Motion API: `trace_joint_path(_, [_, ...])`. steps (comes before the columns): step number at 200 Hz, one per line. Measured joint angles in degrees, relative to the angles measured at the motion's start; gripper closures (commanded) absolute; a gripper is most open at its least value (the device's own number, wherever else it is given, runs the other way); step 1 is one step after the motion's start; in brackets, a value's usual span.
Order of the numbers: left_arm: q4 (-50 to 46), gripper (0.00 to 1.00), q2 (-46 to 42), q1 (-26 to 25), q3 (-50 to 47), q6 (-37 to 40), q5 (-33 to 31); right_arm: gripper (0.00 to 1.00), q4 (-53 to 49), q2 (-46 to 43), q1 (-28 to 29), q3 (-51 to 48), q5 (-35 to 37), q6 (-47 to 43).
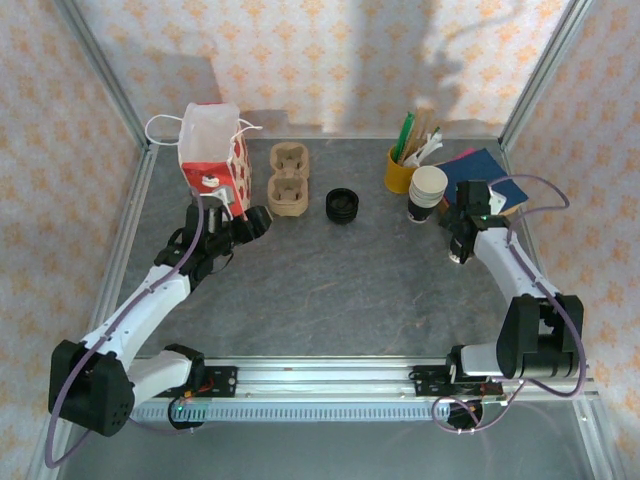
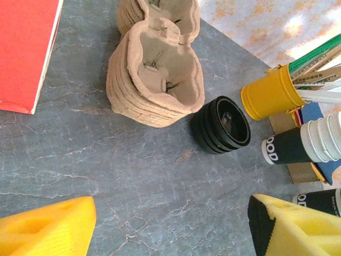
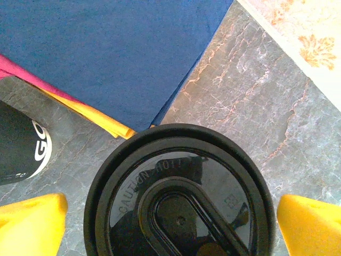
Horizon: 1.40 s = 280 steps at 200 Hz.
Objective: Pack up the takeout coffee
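While the right gripper (image 3: pixel 171 229) stands with its jaws spread wide, clear on both sides, the takeout coffee (image 3: pixel 181 160) sits upright between them, black lid up, at the table's (image 1: pixel 340 290) three o'clock side. Blue napkins (image 3: pixel 117 53) lie at its twelve o'clock. The left gripper (image 2: pixel 170 226) hovers with jaws apart and empty, the pulp cup carrier (image 2: pixel 154 80) at its twelve o'clock and the stacked black lids (image 2: pixel 221 125) at one.

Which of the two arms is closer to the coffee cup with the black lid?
Right. The right end effector hangs over the takeout coffee, fingers either side of it. The left end effector is across the table, by the red-and-white bag.
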Motion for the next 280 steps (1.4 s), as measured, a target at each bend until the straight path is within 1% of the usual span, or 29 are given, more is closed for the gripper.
trace_joint_path(20, [0.0, 0.23, -0.2, 0.0, 0.1, 0.0, 0.0, 0.0, -1.3, -0.8, 0.0, 1.6, 0.6, 0.0])
trace_joint_path(45, [-0.1, 0.23, -0.2, 0.0, 0.7, 0.0, 0.0, 0.01, -2.8, -4.1, 0.0, 4.6, 0.6, -0.2])
trace_joint_path(71, [-0.2, 0.23, -0.2, 0.0, 1.6, 0.0, 0.0, 0.02, -3.0, -10.4, 0.0, 7.5, -3.7, -0.4])
trace_joint_path(94, [-0.6, 0.23, -0.2, -0.2, 2.6, 0.0, -0.1, 0.03, -1.2, -17.9, 0.0, 7.9, -11.6, 0.9])
trace_joint_path(118, [-0.7, 0.24, 1.0, -1.7, 4.2, 0.0, -1.5, 0.05, 3.9, -23.8, 0.0, 6.8, -23.8, 4.3])
trace_joint_path(141, [-0.7, 0.25, 3.6, -4.3, 5.8, 0.0, -3.0, 0.06, 10.7, -26.0, 1.0, 3.0, -34.7, 9.0])
trace_joint_path(163, [-0.6, 0.26, 6.9, -6.1, 7.3, -0.3, -4.5, 0.06, 15.1, -25.5, 4.9, -0.6, -39.6, 12.2])
trace_joint_path(189, [0.0, 0.27, 10.7, -6.6, 8.5, -1.6, -6.6, 0.07, 20.7, -24.2, 11.8, -5.0, -41.5, 15.9])
trace_joint_path(203, [1.0, 0.33, 12.7, -6.6, 9.1, -2.2, -7.9, 0.07, 22.4, -22.1, 15.9, -5.9, -41.4, 16.9])
trace_joint_path(225, [2.7, 0.37, 16.6, -6.5, 10.8, -3.5, -9.7, 0.07, 25.3, -18.8, 21.3, -6.5, -40.6, 17.7])
trace_joint_path(256, [5.1, 0.44, 21.9, -6.5, 13.1, -5.2, -12.0, 0.08, 28.9, -15.9, 25.8, -8.3, -38.8, 18.6])
trace_joint_path(280, [6.0, 0.46, 26.2, -6.0, 14.8, -7.1, -13.2, 0.09, 29.9, -13.4, 28.1, -8.5, -37.4, 18.7])
